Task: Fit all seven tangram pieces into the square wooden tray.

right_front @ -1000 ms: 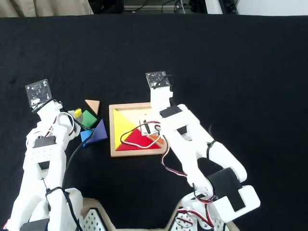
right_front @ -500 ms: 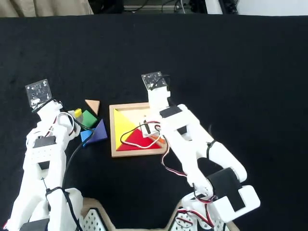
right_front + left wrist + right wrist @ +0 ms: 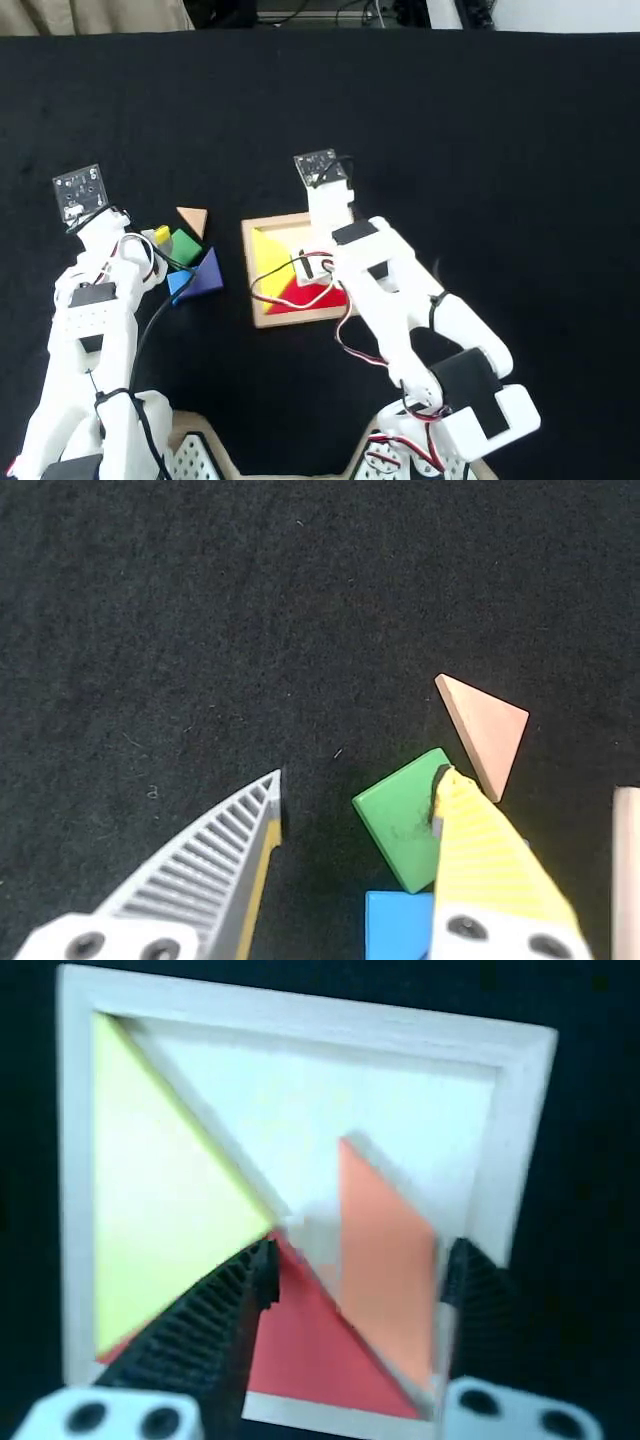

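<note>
The wooden tray (image 3: 300, 1015) lies under the right gripper (image 3: 362, 1260), whose fingers stand wide apart. The orange piece (image 3: 385, 1210) sits between them, the yellow triangle (image 3: 160, 1180) lies beside one finger, and the red triangle (image 3: 310, 1350) is near both tips. The left gripper (image 3: 360, 780) is also spread wide. One of its fingers overlaps the green square (image 3: 395, 825), with the tan triangle (image 3: 485, 730) just past that fingertip and a blue piece (image 3: 395, 925) beside it.

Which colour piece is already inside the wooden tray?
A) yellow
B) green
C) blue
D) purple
A: the yellow piece lies flat inside the tray, while the green piece, the blue piece and the purple piece are out on the table.
</note>
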`<action>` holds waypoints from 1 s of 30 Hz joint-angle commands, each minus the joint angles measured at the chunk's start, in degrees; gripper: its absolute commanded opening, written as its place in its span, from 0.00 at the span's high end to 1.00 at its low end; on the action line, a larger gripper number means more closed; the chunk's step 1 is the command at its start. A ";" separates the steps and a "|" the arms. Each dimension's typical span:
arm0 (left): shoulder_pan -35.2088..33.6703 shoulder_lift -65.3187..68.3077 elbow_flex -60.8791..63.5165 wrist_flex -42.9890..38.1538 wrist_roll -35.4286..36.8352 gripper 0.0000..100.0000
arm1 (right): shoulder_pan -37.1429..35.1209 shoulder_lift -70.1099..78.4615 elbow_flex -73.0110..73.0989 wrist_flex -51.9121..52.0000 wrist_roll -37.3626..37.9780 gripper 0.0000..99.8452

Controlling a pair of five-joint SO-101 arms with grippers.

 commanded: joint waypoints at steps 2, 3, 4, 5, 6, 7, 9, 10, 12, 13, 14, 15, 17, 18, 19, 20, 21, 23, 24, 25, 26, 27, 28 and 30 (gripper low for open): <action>0.57 -0.62 -0.48 -1.23 -0.35 0.76 | 0.26 -2.86 0.22 0.88 -1.05 0.70; 0.57 -0.62 -0.48 -1.23 -0.35 0.76 | 0.26 -2.95 0.13 0.88 -0.97 0.70; 0.57 -0.62 -0.48 -1.23 -0.35 0.76 | 0.26 -2.95 0.04 0.88 -0.88 0.70; 0.57 -0.62 -0.48 -1.23 -0.35 0.76 | 0.26 -2.95 0.04 0.88 -0.88 0.70; 0.57 -0.62 -0.48 -1.23 -0.35 0.76 | 0.26 -2.95 -0.04 0.97 -0.79 0.70; 0.57 -0.62 -0.48 -1.23 -0.35 0.76 | 0.35 -2.95 -0.13 0.97 -0.79 0.70; 0.57 -0.62 -0.48 -1.23 -0.35 0.76 | 0.44 -2.95 -0.13 0.97 -0.79 0.70; 0.57 -0.62 -0.48 -1.23 -0.35 0.76 | 0.88 -2.95 -0.13 1.05 -0.79 0.70; 0.57 -0.62 -0.48 -1.23 -0.35 0.76 | 2.55 -3.03 -0.92 2.55 -0.79 0.70; 0.57 -0.62 -0.48 -1.23 -0.35 0.76 | 3.52 -3.03 -2.15 4.13 -0.79 0.70; 0.57 -0.62 -0.48 -1.23 -0.35 0.76 | 4.57 -3.03 -3.47 6.15 -0.79 0.70; 0.57 -0.62 -0.48 -1.23 -0.35 0.76 | 5.63 -3.03 -4.97 8.53 -0.79 0.70; 0.57 -0.62 -0.48 -1.23 -0.35 0.76 | 7.91 -3.03 -8.22 13.71 -0.79 0.72; 0.57 -0.62 -0.48 -1.23 -0.35 0.76 | 9.23 -3.03 -9.80 16.09 -0.79 0.74; 0.57 -0.62 -0.48 -1.23 -0.35 0.76 | 10.64 -2.95 -11.03 17.93 -0.79 0.78; 0.57 -0.62 -0.48 -1.23 -0.35 0.76 | 12.04 -2.95 -12.09 19.25 -0.79 0.82; 0.57 -0.62 -0.48 -1.23 -0.35 0.76 | 13.54 -2.86 -13.05 20.31 -0.79 0.86; 0.57 -0.62 -0.48 -1.23 -0.35 0.76 | 16.18 -2.51 -14.20 20.92 -0.79 0.95; 0.57 -0.62 -0.48 -1.23 -0.35 0.76 | 16.97 -2.51 -14.73 20.84 -0.79 0.98; 0.57 -0.62 -0.48 -1.23 -0.35 0.76 | 17.41 -2.51 -15.16 20.75 -0.44 0.99; 0.57 -0.62 -0.48 -1.23 -0.35 0.76 | 17.49 -2.68 -15.52 21.01 0.70 0.98; 0.57 -0.62 -0.48 -1.23 -0.35 0.76 | 17.58 -2.86 -15.69 20.92 2.20 0.98; 0.57 -0.62 -0.48 -1.23 -0.35 0.76 | 17.58 -2.86 -15.69 20.75 3.87 0.98; 0.57 -0.62 -0.48 -1.32 -0.35 0.76 | 17.49 -2.51 -15.96 20.57 6.59 0.99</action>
